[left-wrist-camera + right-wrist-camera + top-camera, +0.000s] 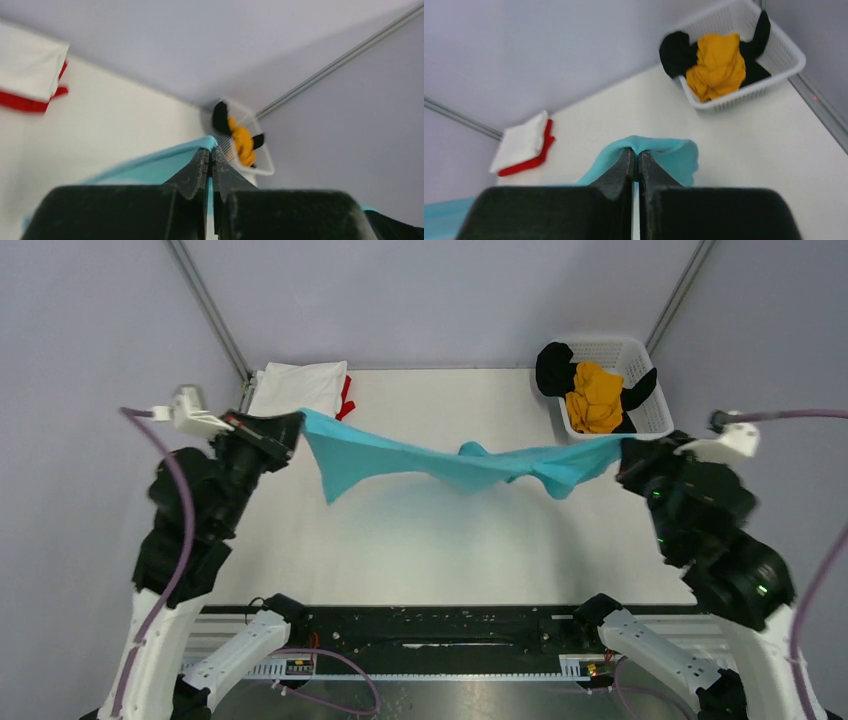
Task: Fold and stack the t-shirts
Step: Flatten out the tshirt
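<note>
Both arms are up over the white table point(430, 550), with the turquoise t-shirt point(450, 465) strung between them in the air, sagging and bunched mid-span, off the tabletop. Left gripper point(290, 430) clamped tight on the shirt's left end, a corner hanging down beside it. Right gripper point(628, 452) pinched closed on the right end, cloth poking past the fingertips. Far left corner: folded white t-shirt point(298, 387) on top of the red t-shirt point(346, 398), red edge showing. Far right corner: white mesh basket point(640, 355), mustard-yellow t-shirt point(594, 398) lying over the black t-shirt point(552, 368).
</note>
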`<state>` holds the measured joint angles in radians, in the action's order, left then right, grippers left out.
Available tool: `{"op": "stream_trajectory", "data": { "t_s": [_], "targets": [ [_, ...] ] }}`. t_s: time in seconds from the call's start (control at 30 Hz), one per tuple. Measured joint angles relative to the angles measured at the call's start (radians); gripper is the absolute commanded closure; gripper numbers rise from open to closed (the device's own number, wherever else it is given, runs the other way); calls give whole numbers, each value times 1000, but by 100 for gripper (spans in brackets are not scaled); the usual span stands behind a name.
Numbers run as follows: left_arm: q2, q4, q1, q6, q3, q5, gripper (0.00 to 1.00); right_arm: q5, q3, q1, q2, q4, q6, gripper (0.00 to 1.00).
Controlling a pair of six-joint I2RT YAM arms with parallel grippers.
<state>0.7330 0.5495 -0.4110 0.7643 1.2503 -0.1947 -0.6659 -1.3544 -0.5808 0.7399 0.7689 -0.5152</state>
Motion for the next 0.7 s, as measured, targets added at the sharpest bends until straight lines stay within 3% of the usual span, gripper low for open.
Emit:
{"op": "stream_trajectory", "data": {
  "t_s": [0.27, 0.37, 0.57, 0.7],
  "targets": [
    [61, 88, 0, -85, 548, 76, 100, 83, -488, -1, -8, 78, 136, 100],
    [60, 109, 0, -109, 683, 123, 100, 148, -679, -1, 15, 125, 174, 100],
    [26, 122, 0, -123, 744, 190, 100, 290, -972, -1, 67, 211, 230, 100],
    [27, 150, 0, -129, 732, 209, 100, 322, -983, -1, 70, 223, 251, 100]
  ]
}}
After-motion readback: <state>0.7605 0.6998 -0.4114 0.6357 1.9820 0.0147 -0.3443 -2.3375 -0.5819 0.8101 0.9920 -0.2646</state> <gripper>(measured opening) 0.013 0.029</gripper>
